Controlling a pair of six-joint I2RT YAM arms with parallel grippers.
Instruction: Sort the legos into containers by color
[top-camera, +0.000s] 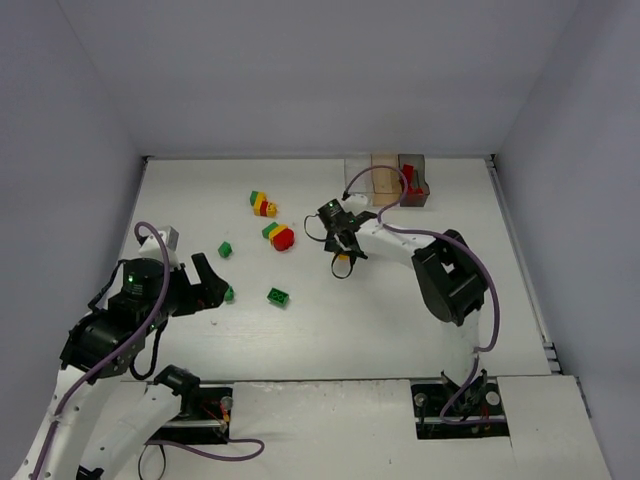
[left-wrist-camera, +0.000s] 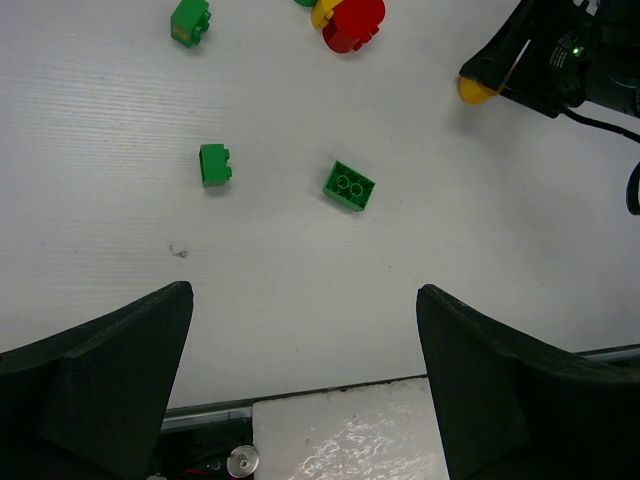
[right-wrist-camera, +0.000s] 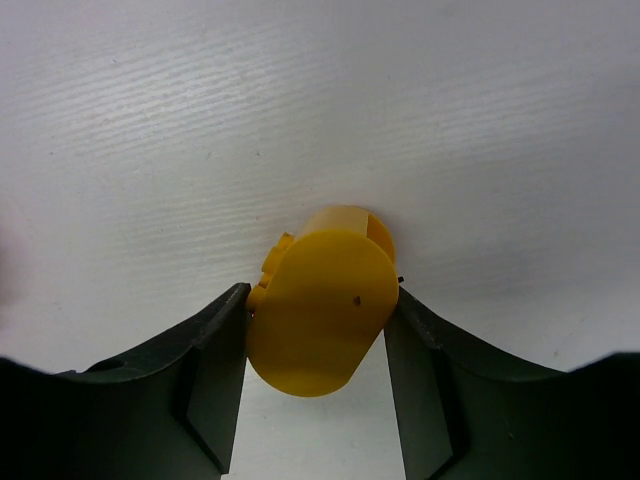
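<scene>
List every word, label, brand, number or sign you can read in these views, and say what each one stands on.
None: no text can be read in any of the three views.
On the green brick the studs show only rings; any lettering there is too small to read.
On the yellow brick the face is plain, with no print.
On the containers no label shows.

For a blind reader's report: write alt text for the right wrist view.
A yellow lego with a rounded end sits between the right gripper's two dark fingers, which touch both its sides, with white table behind.
</scene>
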